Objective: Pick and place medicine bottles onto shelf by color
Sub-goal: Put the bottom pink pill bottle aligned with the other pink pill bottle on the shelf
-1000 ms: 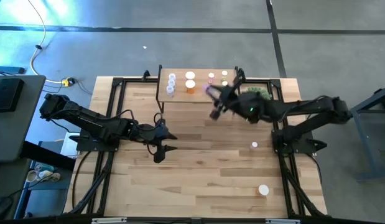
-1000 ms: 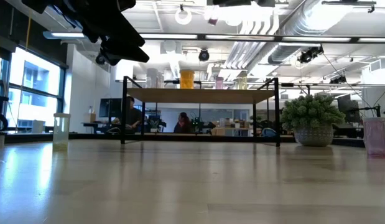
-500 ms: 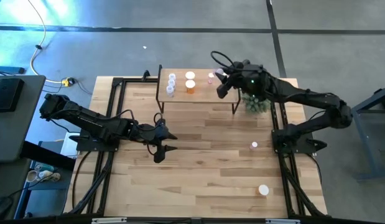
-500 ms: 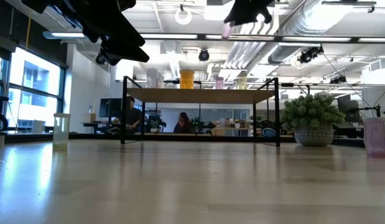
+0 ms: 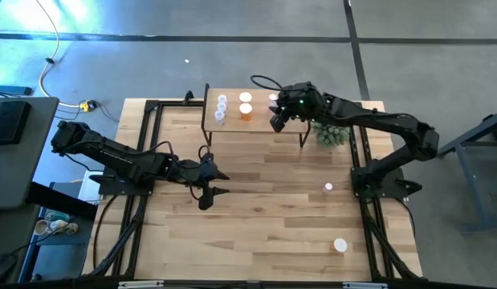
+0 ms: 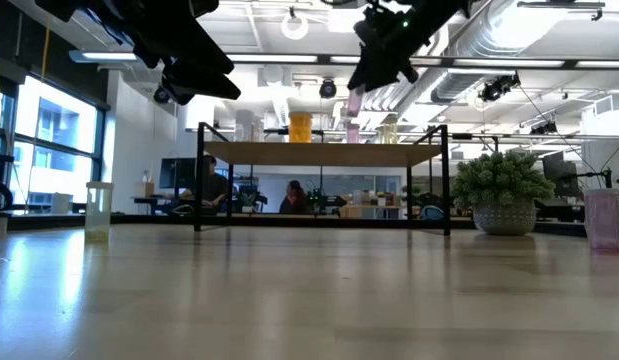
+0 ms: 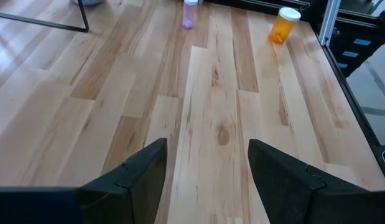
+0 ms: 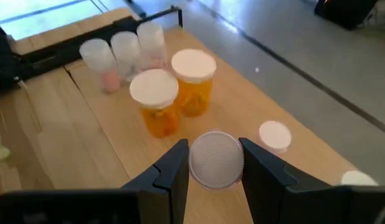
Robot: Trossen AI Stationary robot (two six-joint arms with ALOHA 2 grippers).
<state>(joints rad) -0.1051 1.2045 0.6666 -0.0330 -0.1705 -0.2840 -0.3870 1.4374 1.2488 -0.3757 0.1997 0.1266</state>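
The shelf [image 5: 260, 122] stands at the table's far edge and carries clear bottles [image 5: 221, 107], two orange bottles [image 5: 246, 104] and a pink one [image 5: 273, 99]. My right gripper [image 5: 276, 120] hovers just above the shelf, shut on a pink bottle [image 6: 356, 100] with a white cap. Mid-table on the left, my left gripper [image 5: 213, 182] hangs open with nothing between its fingers [image 7: 142, 177]. A pink bottle [image 5: 328, 188] and an orange bottle [image 5: 340, 245] rest on the table's right half. My right gripper pinches the pink bottle at its white-capped top [image 8: 216, 158] between its two fingers [image 8: 173, 168]. The fingers slant downward from the table's right. The pink body [image 6: 356, 102] hangs below them, clear of the shelf's board [image 6: 319, 153].
A green plant in a pot [image 5: 330, 130] stands just right of the shelf. A pale bottle [image 6: 99, 210] stands on the table, at the left of the low view. Bare board [image 8: 242, 93] lies beside the orange bottles [image 8: 156, 109] under the held bottle.
My right gripper has swung with the pink bottle a little toward the far edge and has sunk to just above the shelf. It has also turned about as it went. The bottle stays in its hold.
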